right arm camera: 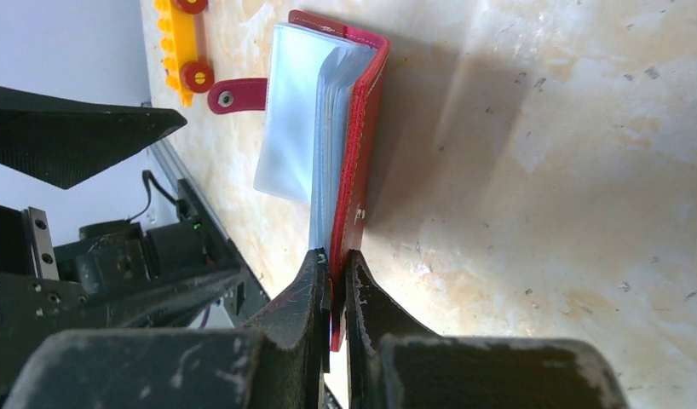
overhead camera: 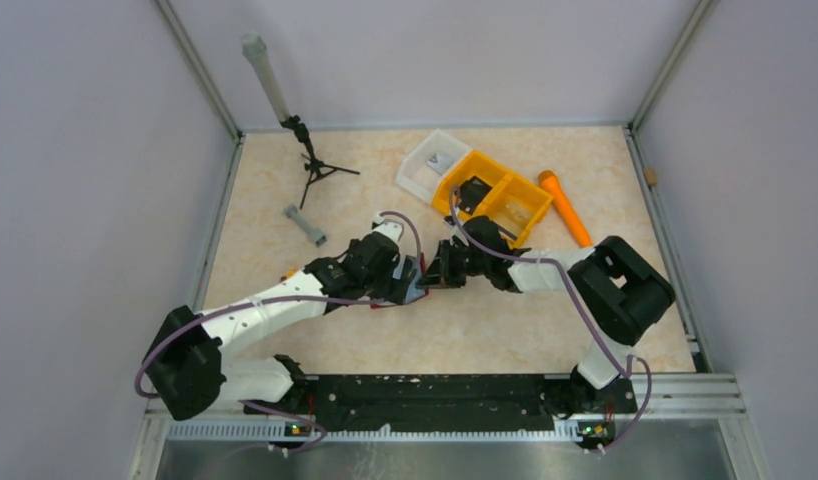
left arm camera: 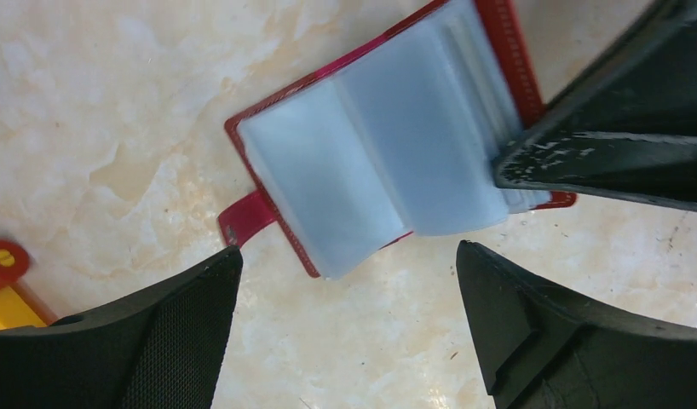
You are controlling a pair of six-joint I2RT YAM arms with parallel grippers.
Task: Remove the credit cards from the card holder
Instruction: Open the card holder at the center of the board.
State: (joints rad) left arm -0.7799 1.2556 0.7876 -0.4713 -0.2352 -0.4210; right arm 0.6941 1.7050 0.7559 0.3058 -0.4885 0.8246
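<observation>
On the left, the left gripper (left arm camera: 347, 252) hovered just above the worktop (overhead camera: 505, 330), its fingers spread wide and holding nothing. Below it, near the middle of the worktop, the holder (left arm camera: 388, 145) lay open. It showed a dark red cover (right arm camera: 368, 119), a fan of pale, cloudy sleeves (right arm camera: 294, 119) and a small strap tab (left arm camera: 247, 217) on its left side. To the right, the right gripper (right arm camera: 335, 256) was clamped tight on the cover's edge, seemingly with a sleeve caught in too, tipping that side up. No cards could be told apart from the sleeves. The holder looked light and floppy, likely to slide if tugged unpinned, and the sleeves looked soft and slick. The cards were probably thin, stiff and smooth, best pinched by an exposed edge at a sleeve's mouth while the cover was pinned.
</observation>
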